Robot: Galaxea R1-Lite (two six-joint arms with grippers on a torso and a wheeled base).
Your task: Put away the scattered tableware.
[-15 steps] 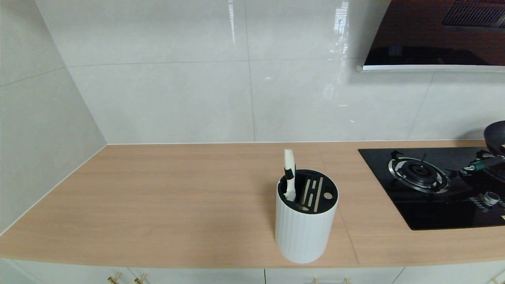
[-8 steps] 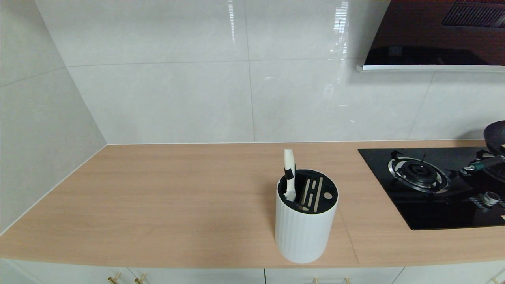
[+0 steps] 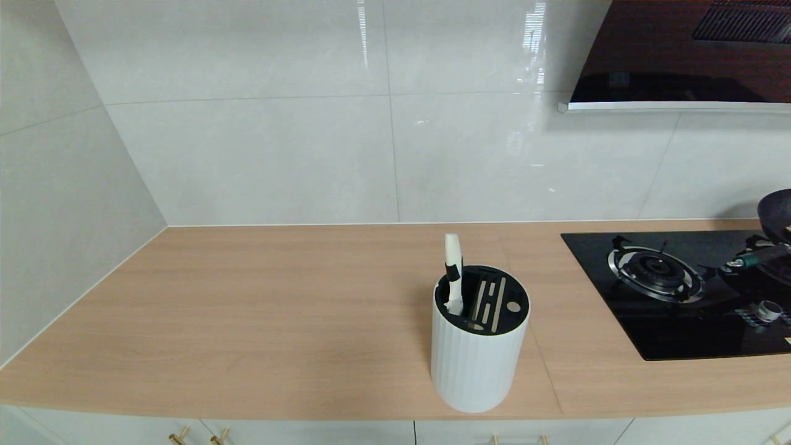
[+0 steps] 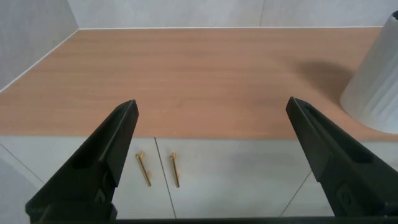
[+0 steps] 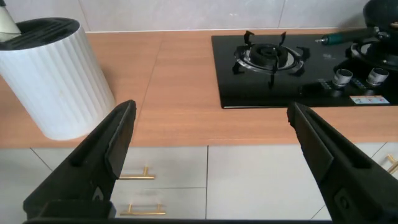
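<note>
One knife [image 3: 453,266] is standing handle-up in the white ribbed holder [image 3: 476,358], near the front edge of the bench [image 3: 278,309] — so the putting-away is looking finished, or nearly so. Both hands are gaping wide and grasping nothing: the left hand [image 4: 211,104] and the right hand [image 5: 211,107] are hanging low before the cupboard doors [image 4: 230,180]. The next move is calling for a look round for leftovers — only the holder is standing near either arm's path, with the stove [image 3: 667,290] and pan [image 3: 777,213] sitting well to the right.

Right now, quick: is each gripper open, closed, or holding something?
Left gripper: open, holding nothing.
Right gripper: open, holding nothing.
</note>
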